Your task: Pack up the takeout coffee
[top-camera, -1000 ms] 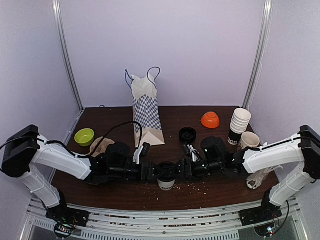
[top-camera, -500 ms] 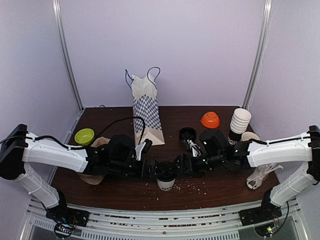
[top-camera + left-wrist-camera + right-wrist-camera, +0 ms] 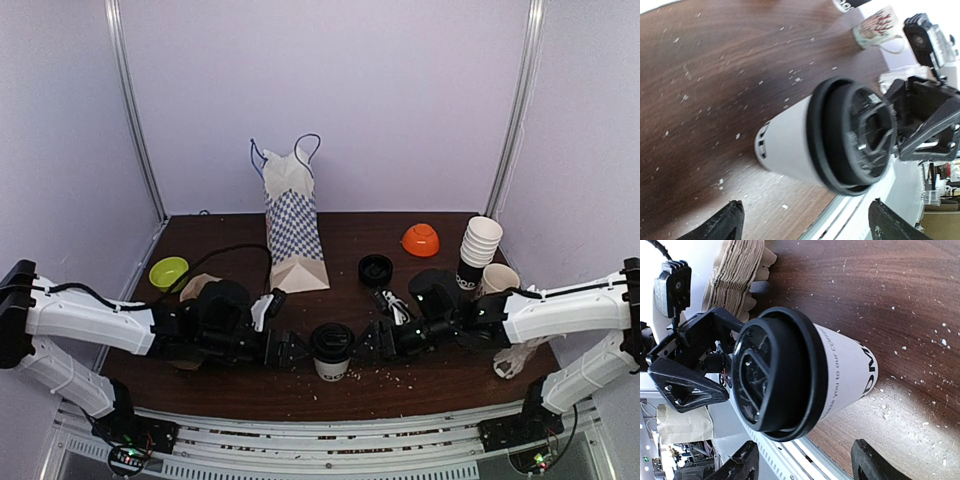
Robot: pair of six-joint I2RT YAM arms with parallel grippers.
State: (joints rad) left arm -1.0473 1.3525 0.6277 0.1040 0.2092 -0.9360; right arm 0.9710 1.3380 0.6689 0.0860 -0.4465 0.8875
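The takeout coffee [image 3: 331,351], a white paper cup with black print and a round black lid, stands upright near the table's front edge. My left gripper [image 3: 289,352] is open just left of it, not touching. My right gripper [image 3: 377,342] is open just right of it, also apart. In the left wrist view the cup [image 3: 790,145] fills the middle, with my left gripper [image 3: 802,229] spread wide below it. In the right wrist view the cup [image 3: 845,367] and its lid [image 3: 770,375] lie ahead of my right gripper [image 3: 807,467], which is open and empty.
A blue-checked paper bag [image 3: 293,225] stands open at the back centre. A loose black lid [image 3: 375,268], orange bowl [image 3: 421,239], stack of lidless cups [image 3: 478,248] and mug [image 3: 497,281] are at the right. A green bowl [image 3: 169,272] and brown sleeves [image 3: 198,291] are at the left. Crumbs dot the table.
Both grippers were close against the cup from either side. They have drawn back outward, and the lidded cup now stands free between them.
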